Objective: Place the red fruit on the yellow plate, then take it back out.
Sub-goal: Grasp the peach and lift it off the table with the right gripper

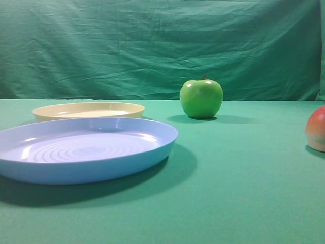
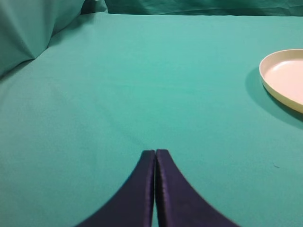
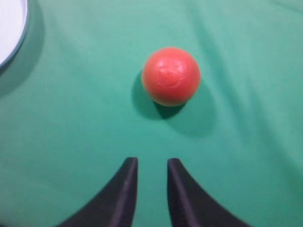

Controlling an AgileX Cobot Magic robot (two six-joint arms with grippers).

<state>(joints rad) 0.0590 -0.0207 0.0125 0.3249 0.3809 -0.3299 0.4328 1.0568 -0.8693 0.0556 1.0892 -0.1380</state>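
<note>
Green cloth (image 1: 238, 193) covers table, backdrop (creased); red fruit (image 3: 171, 75) resting.

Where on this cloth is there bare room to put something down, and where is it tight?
Bare cloth spans the foreground between the blue plate, the apple and the red fruit. More lies left of the yellow plate in the left wrist view. It is crowded where the two plates sit close together.

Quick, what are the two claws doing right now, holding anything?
Left gripper: jaws shut, holding nothing.
Right gripper: jaws partly open, empty, above the cloth short of the red fruit.
</note>
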